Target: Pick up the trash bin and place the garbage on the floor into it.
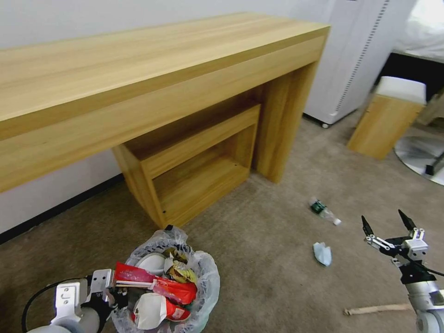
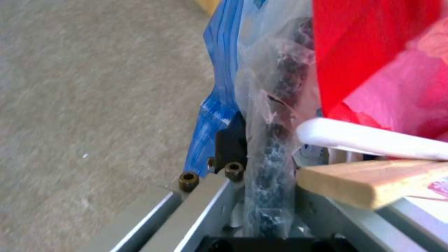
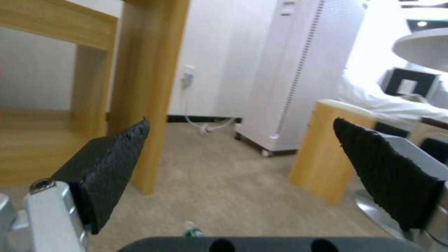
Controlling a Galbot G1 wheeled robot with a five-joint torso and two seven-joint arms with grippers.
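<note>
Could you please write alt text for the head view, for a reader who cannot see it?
The left gripper holds a full trash bin by its rim, while the right gripper hovers open above the carpet. A bottle, crumpled paper and stick lie there, beside a wooden desk.

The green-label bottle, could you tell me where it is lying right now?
In the head view the green-label bottle lies on the floor right of centre, in front of the wooden desk's leg, just beyond the crumpled white paper and ahead-left of the open right gripper.

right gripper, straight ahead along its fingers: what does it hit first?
Likely nothing close. The right gripper, open, looks over bare carpet; the green-label bottle lies below that line. Farther on stands the white unit, though depth is unclear.
</note>
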